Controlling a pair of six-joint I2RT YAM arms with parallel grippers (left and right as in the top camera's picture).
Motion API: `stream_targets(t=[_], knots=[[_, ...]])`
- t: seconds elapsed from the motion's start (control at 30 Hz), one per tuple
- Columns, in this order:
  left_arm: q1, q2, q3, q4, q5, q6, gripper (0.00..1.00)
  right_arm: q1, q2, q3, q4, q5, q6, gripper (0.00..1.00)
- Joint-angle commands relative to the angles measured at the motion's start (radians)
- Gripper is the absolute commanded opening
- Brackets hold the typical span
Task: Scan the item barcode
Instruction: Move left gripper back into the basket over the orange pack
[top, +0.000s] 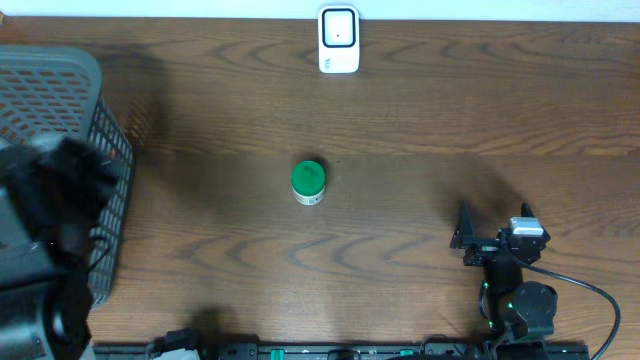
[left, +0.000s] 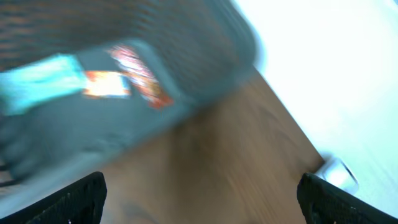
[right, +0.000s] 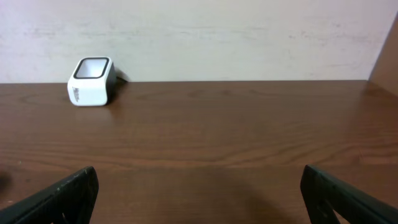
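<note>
Table (top: 400, 110) holding jar (top: 309, 182), scanner (top: 339, 40) and basket (top: 60, 100); both grippers spread, empty.
Jar: green lid up, at table centre, untouched, well apart from both arms. Scanner: white, at the far edge, almost straight beyond the jar. Basket: grey mesh, left end; blurred teal and orange packets (left: 124, 74) inside. Left gripper (left: 202, 199): at the basket, fingers wide, nothing between. Right gripper (top: 496, 222): near the front right, fingers wide, nothing between, facing the far wall.

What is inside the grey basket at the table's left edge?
The blurred left wrist view shows a light-blue packet and an orange-red packet in the basket. From overhead, the left arm covers much of its inside, so anything else there is hidden.
</note>
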Motion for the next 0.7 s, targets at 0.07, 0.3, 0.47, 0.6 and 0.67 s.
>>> stream_targets(t=[0.07, 0.3, 0.47, 0.6, 0.67], knots=[[0.269, 0.055, 0.003, -0.053, -0.026, 0.034, 0.98, 0.006, -0.002, -0.001, -0.003, 0.002, -0.015, 0.99], [0.455, 0.225, 0.002, -0.085, 0.004, -0.002, 0.98, 0.006, -0.002, -0.001, -0.003, 0.002, -0.015, 0.99], [0.463, 0.393, 0.002, -0.083, 0.033, 0.0, 0.98, 0.006, -0.002, -0.001, -0.003, 0.002, -0.015, 0.99], [0.463, 0.539, 0.002, -0.062, 0.0, 0.004, 0.98, 0.006, -0.002, -0.001, -0.003, 0.002, -0.015, 0.99], [0.463, 0.603, 0.002, -0.04, 0.0, 0.011, 0.98, 0.006, -0.002, -0.001, -0.003, 0.002, -0.015, 0.99]])
